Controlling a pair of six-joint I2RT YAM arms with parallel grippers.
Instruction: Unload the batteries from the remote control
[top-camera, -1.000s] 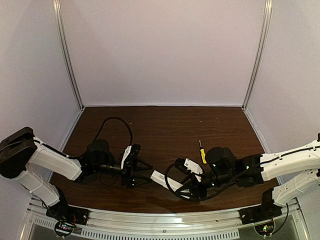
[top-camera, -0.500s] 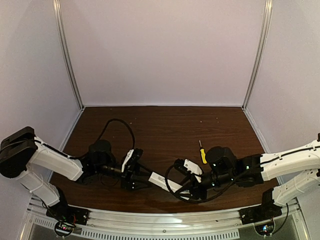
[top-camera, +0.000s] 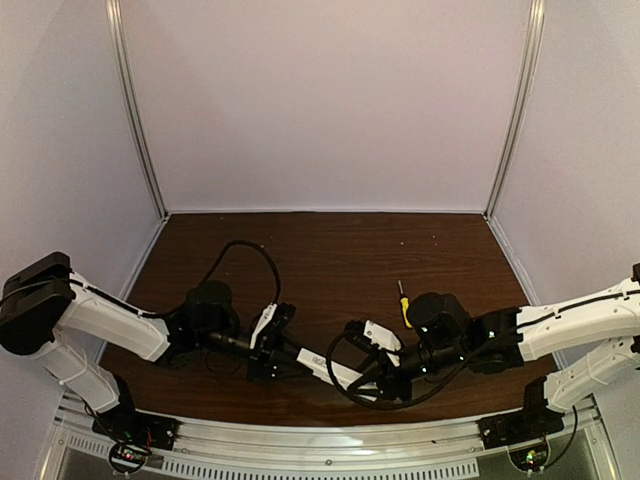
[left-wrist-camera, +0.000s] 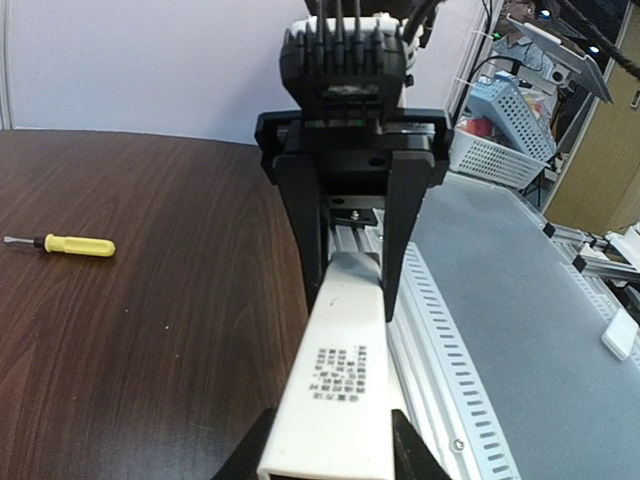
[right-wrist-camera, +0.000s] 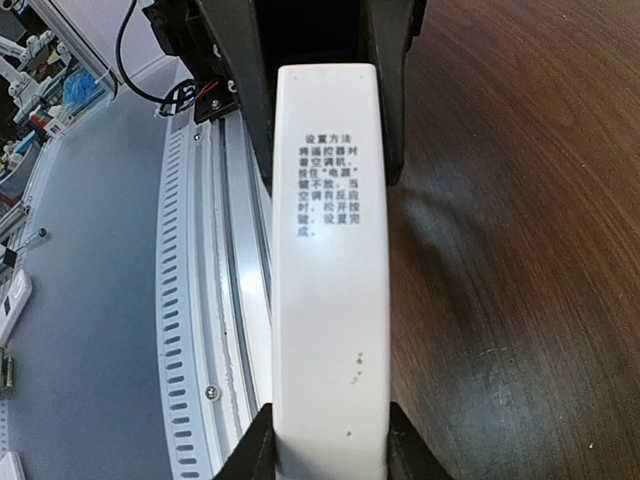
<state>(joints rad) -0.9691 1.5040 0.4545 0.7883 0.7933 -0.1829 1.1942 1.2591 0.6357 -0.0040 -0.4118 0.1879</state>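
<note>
The remote control (top-camera: 325, 366), a slim white bar with small dark print on its upper face, hangs level just above the table's front edge between both arms. My left gripper (top-camera: 284, 353) has its black fingers pressed against both sides of the bar's left end (left-wrist-camera: 340, 350). My right gripper (top-camera: 377, 374) is shut on the other end (right-wrist-camera: 330, 250), with its fingers (right-wrist-camera: 250, 450) flanking the bar. Each wrist view shows the other gripper at the far end of the bar. The batteries are hidden; no battery recess shows.
A yellow-handled screwdriver (top-camera: 404, 304) lies on the dark wood table (top-camera: 330, 250) behind the right gripper, also seen in the left wrist view (left-wrist-camera: 70, 245). A slotted metal rail (top-camera: 320, 440) runs along the near edge. White walls enclose the back and sides.
My left gripper has moved right onto the remote's free end and its jaws have narrowed around it. The right gripper has kept its hold, shifting only slightly.
</note>
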